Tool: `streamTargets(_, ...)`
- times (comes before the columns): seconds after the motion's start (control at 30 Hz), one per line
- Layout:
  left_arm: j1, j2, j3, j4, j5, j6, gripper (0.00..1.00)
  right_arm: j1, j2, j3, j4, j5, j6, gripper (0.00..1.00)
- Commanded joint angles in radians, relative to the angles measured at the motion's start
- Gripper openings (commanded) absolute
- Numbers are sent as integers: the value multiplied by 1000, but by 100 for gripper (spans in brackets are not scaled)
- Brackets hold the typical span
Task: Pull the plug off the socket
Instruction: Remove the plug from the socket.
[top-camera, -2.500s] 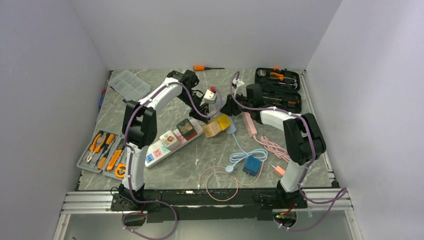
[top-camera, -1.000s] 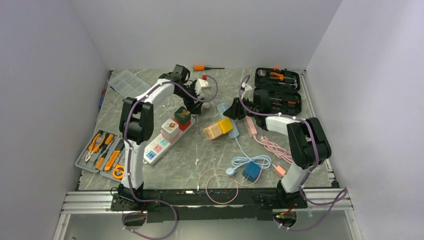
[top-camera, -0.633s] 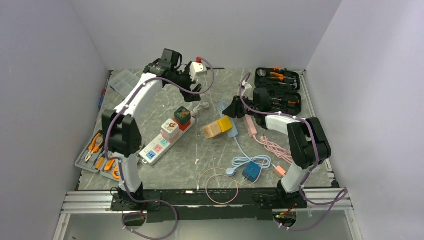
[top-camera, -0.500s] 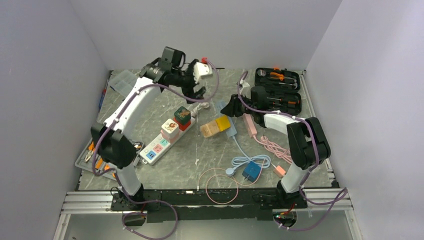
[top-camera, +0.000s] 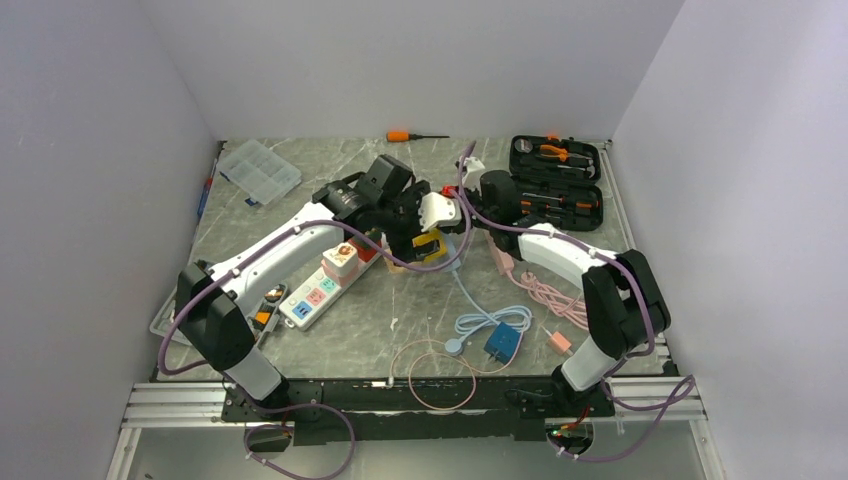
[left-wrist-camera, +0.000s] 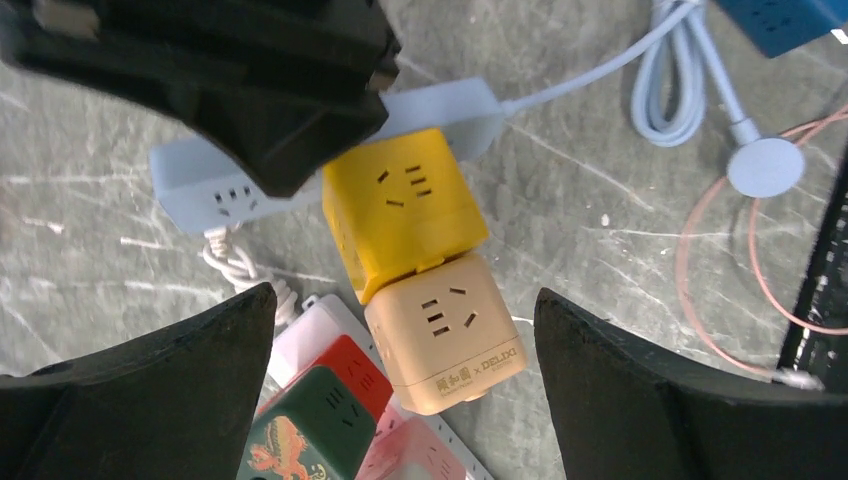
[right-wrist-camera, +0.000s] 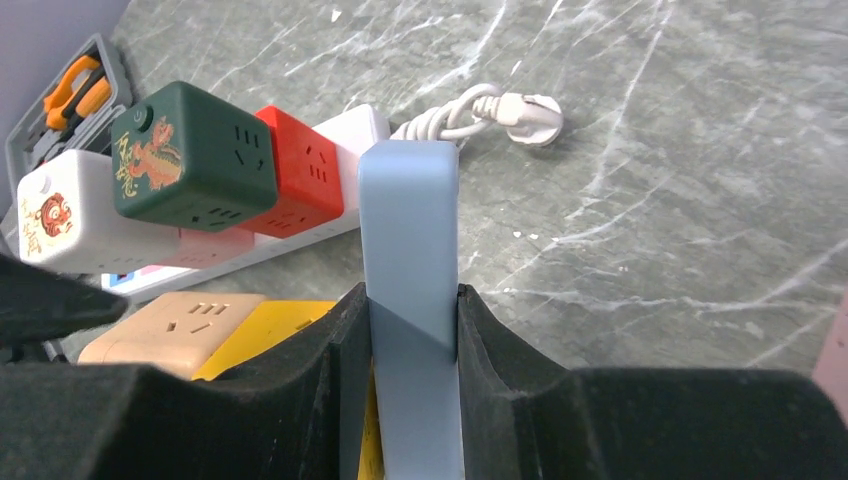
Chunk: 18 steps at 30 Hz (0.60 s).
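Observation:
A light blue power strip (right-wrist-camera: 408, 215) is the socket, and my right gripper (right-wrist-camera: 410, 292) is shut on its sides, holding it on edge. A yellow cube plug (left-wrist-camera: 400, 205) sits in that strip (left-wrist-camera: 200, 185), and a tan cube plug (left-wrist-camera: 445, 335) is stuck onto the yellow one. My left gripper (left-wrist-camera: 405, 300) hangs open just above these cubes, with its black fingers (left-wrist-camera: 150, 400) on either side of the tan cube and not touching it. From above, the left gripper (top-camera: 428, 246) crowds against the right wrist (top-camera: 495, 190), hiding the strip there.
A white strip (top-camera: 318, 297) carrying green (right-wrist-camera: 190, 155), red (right-wrist-camera: 300, 170) and white (right-wrist-camera: 60, 220) cubes lies just left. The blue cable (top-camera: 470, 295), a blue adapter (top-camera: 503, 340), pink cable (top-camera: 545, 290), black tool case (top-camera: 555, 180) and clear box (top-camera: 258, 168) surround the spot.
My left arm has swung from high at the back of the table over the yellow and tan cubes, now open. The right gripper has kept its hold on the blue strip.

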<state>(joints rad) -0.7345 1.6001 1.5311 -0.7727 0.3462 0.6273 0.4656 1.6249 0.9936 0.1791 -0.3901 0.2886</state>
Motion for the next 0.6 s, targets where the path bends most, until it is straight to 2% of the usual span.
streamTargets(0.0, -23, -28, -43, 118, -131, -88, 99, -9, -89, 72, 20, 44, 57, 0)
streamTargets(0.1, -59, -54, -66, 144, -241, -106, 99, -8, -87, 98, -19, 44, 60, 0)
streamTargets(0.17, -88, -86, -20, 125, -278, -91, 99, -8, -90, 97, -24, 55, 63, 0)
streamTargets(0.2, -96, -98, 20, 87, -239, -63, 99, -8, -91, 94, -21, 56, 63, 0)
streamTargets(0.27, -98, -110, 73, 15, -46, -17, 99, -9, -87, 88, -11, 62, 62, 0)
streamTargets(0.3, -103, -108, 72, -15, -12, -35, 99, -9, -86, 89, -7, 63, 63, 0)
streamTargets(0.43, -103, -38, 174, -214, 124, 46, 99, -9, -79, 95, -9, 58, 54, 0)
streamTargets(0.5, -100, -22, 186, -214, 136, 74, 99, -8, -88, 87, -3, 60, 53, 0)
streamTargets(0.57, -115, -51, 109, -65, 4, 22, 99, -8, -94, 86, -4, 60, 52, 0)
